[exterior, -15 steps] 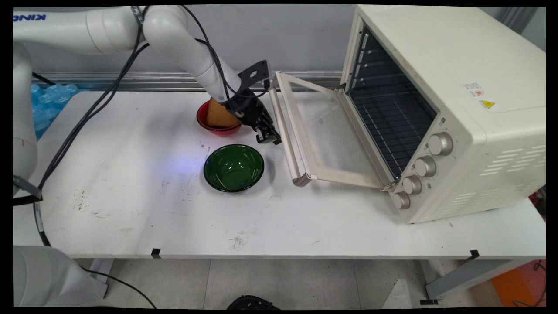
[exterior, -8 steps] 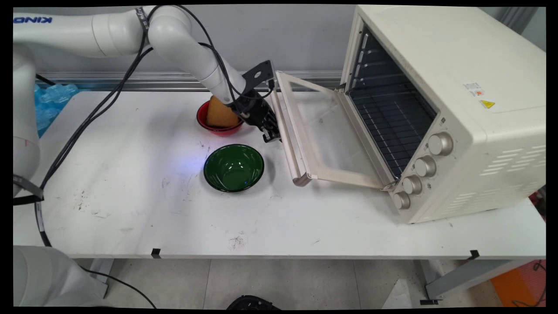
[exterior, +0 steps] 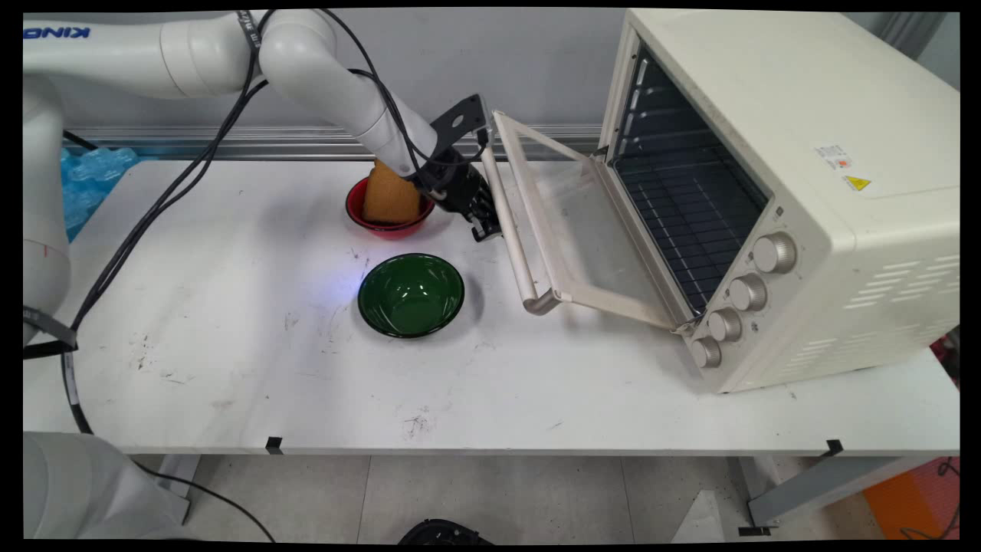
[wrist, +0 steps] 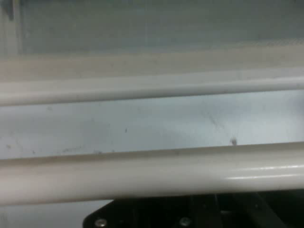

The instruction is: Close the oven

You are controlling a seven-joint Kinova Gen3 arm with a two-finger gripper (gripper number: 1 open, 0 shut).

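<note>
Oven door handle (exterior: pixel 512 222): we find the gripper (exterior: pixel 484 224) pressed against it; whether its fingers grip the bar we cannot tell. Door (exterior: pixel 582 230) half raised on the cream toaster oven (exterior: pixel 774 176). Just beside the gripper, a red bowl (exterior: pixel 375 224) holding bread (exterior: pixel 389 198); nearer us, a green bowl (exterior: pixel 411 295) on the white table (exterior: pixel 230 368).

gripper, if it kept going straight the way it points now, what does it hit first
Most likely the door handle of the toaster oven. The gripper is right up against that cream bar, which fills the hand view just ahead of it. Behind the bar comes the glass door. Actual contact is unclear.
</note>
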